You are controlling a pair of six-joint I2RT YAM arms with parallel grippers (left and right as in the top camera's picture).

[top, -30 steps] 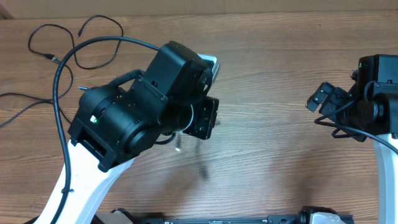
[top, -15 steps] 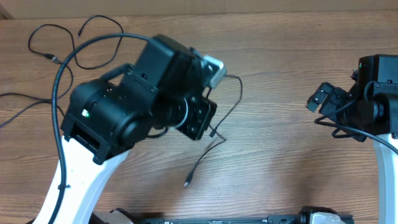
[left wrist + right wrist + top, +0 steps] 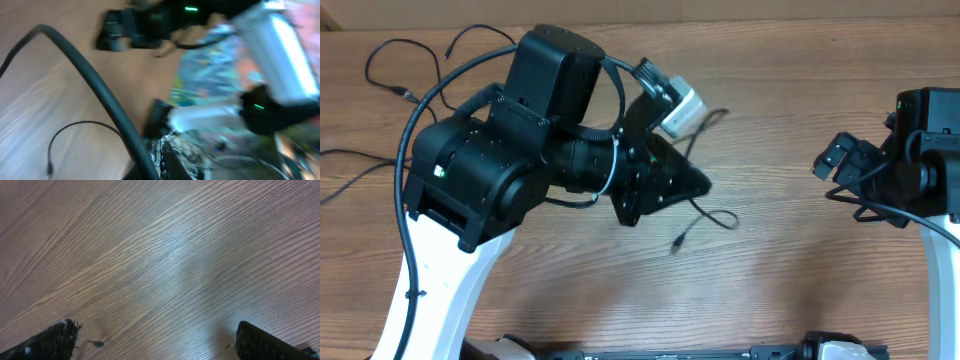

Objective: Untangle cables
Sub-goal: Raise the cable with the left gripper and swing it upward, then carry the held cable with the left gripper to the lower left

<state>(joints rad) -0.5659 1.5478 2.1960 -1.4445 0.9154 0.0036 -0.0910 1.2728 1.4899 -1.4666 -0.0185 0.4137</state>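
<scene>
- Overhead: the left gripper (image 3: 698, 185) sits just right of the frame's centre and points right. It is clenched, and a thin black cord (image 3: 725, 216) comes out from under its tip, apparently pinched there.
- Overhead: the cord loops to the right on the wooden table (image 3: 780, 280) and ends in a small plug tip (image 3: 675, 241) just below the gripper. Another stretch of it shows beside the silvery wrist camera (image 3: 680, 108).
- Overhead: more cables (image 3: 408, 47) lie as loose separate strands in the upper left corner and at the left edge, well apart from the gripper.
- Overhead: the right gripper (image 3: 831, 165) hangs at the right edge with its fingers spread, holding nothing.
- Left wrist: this view is heavily blurred and the fingers cannot be made out. A thick black arm cable (image 3: 95, 92) crosses from upper left to bottom centre. A thin cord (image 3: 75, 124) curves across the wood at lower left.
- Right wrist: the right gripper (image 3: 157, 345) is released. Its fingertips (image 3: 57, 339) sit in the two bottom corners, far apart, and the table (image 3: 170, 245) fills the rest of the view.
</scene>
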